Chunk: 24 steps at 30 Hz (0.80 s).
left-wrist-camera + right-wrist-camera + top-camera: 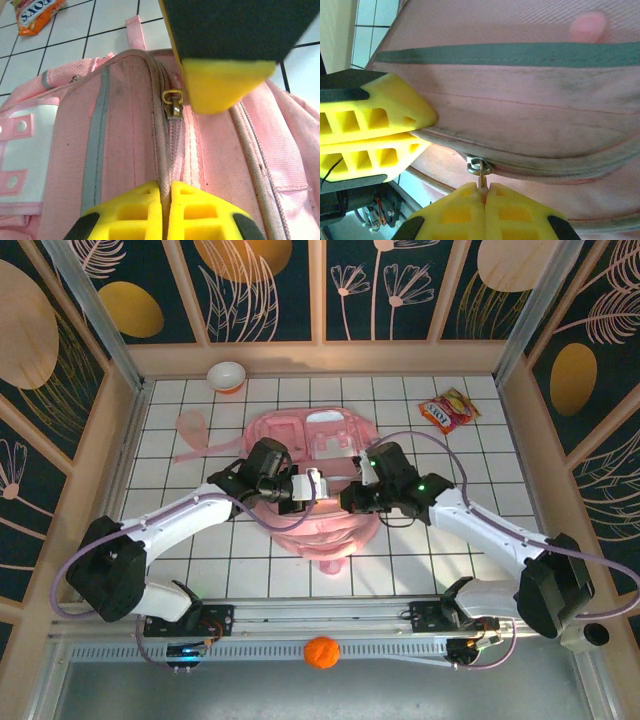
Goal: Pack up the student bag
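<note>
The right end effector (484, 190) clamped on the zip pull (480, 168)
The left end effector (165, 189) is closed on a seam of the bag (325, 430), which is laid at the centre of the surface (250, 565).

White bowl (227, 375) sits here; pink cup (191, 424) near its left, snack packet (448, 410) well right, orange ball (322, 652) well apart, nearside.

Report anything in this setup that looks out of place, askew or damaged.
An orange ball sits off the tiled table, on the metal rail at the near edge. The student bag has dark smudges on its pink fabric beside the zipper. The snack packet lies askew to the tile grid. Nothing looks spilled or torn.
</note>
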Each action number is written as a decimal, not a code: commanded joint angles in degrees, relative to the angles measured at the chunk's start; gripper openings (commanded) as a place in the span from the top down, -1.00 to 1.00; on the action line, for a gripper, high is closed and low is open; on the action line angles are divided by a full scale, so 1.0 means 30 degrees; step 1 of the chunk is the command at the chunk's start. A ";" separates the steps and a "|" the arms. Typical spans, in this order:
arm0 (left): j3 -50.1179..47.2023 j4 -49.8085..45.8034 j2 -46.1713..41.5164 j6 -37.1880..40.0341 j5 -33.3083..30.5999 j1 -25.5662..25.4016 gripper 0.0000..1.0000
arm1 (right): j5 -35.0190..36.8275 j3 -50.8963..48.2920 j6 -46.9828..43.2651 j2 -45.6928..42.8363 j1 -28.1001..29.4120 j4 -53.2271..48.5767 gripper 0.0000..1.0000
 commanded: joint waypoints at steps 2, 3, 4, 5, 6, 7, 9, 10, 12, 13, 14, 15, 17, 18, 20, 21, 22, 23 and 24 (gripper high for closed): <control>-0.0568 -0.1346 -0.0648 0.0620 -0.1759 0.0267 1.00 | 0.0134 -0.0268 -0.2263 -0.1022 -0.2306 -0.2419 1.00; -0.0636 -0.1320 -0.0756 0.0607 -0.1810 0.0269 1.00 | 0.0005 -0.0241 -0.2706 -0.1034 -0.3188 -0.2719 1.00; -0.0722 -0.1317 -0.0822 0.0572 -0.1876 0.0267 1.00 | -0.0163 -0.0192 -0.3090 -0.1027 -0.3704 -0.2936 1.00; -0.0767 -0.1344 -0.0891 0.0583 -0.1939 0.0276 1.00 | -0.0399 -0.0180 -0.3496 -0.0985 -0.4236 -0.3080 1.00; -0.0820 -0.1375 -0.0970 0.0586 -0.1995 0.0279 1.00 | -0.0634 -0.0151 -0.3902 -0.0884 -0.4879 -0.3173 1.00; -0.0855 -0.1376 -0.1026 0.0563 -0.1974 0.0294 1.00 | -0.0803 -0.0129 -0.4205 -0.0744 -0.5374 -0.3177 1.00; -0.0913 -0.1398 -0.1195 0.0585 -0.1745 0.0301 1.00 | -0.1228 0.0007 -0.4879 -0.0270 -0.6277 -0.3148 1.00; -0.0915 -0.1383 -0.1273 0.0540 -0.1570 0.0294 1.00 | -0.1319 0.0076 -0.5107 -0.0030 -0.6535 -0.3098 1.00; -0.0952 -0.1289 -0.1435 0.0519 -0.1065 0.0285 1.00 | -0.1547 0.0324 -0.5398 0.0567 -0.6903 -0.2712 1.00; -0.0919 -0.1309 -0.1478 0.0529 -0.0582 0.0278 1.00 | -0.1663 0.0401 -0.5402 0.0723 -0.6951 -0.2421 1.00; -0.0845 -0.1438 -0.1508 0.0634 0.0118 0.0287 1.00 | -0.1886 0.0444 -0.5304 0.0893 -0.7007 -0.1963 1.00; -0.0800 -0.1517 -0.1520 0.0721 0.0733 0.0291 1.00 | -0.2195 0.0457 -0.5135 0.1046 -0.6985 -0.1438 1.00; -0.0869 -0.1330 -0.1496 0.0559 0.1268 0.0279 1.00 | -0.2725 0.0457 -0.4883 0.1317 -0.6966 -0.0692 1.00; -0.0912 -0.1141 -0.1484 0.0325 0.1214 0.0305 1.00 | -0.2871 0.0464 -0.4819 0.1373 -0.6952 -0.0603 1.00; -0.1015 -0.0746 -0.1606 -0.0011 0.0970 0.0294 0.94 | -0.2813 0.0239 -0.4960 0.1109 -0.6866 -0.0513 1.00; -0.1128 -0.0364 -0.1819 -0.0343 0.0855 0.0286 0.70 | -0.2648 0.0036 -0.4991 0.0770 -0.6868 -0.0494 1.00; -0.1199 -0.0026 -0.2025 -0.0587 0.0890 0.0282 0.51 | -0.2383 -0.0160 -0.5032 0.0429 -0.6868 -0.0484 1.00; -0.1237 0.0263 -0.2272 -0.0792 0.1043 0.0283 0.37 | -0.2133 -0.0371 -0.5093 -0.0069 -0.6886 -0.0470 1.00; -0.1164 0.0471 -0.2482 -0.1025 0.1277 0.0280 0.27 | -0.1897 -0.0601 -0.5089 -0.0591 -0.6865 -0.0410 0.95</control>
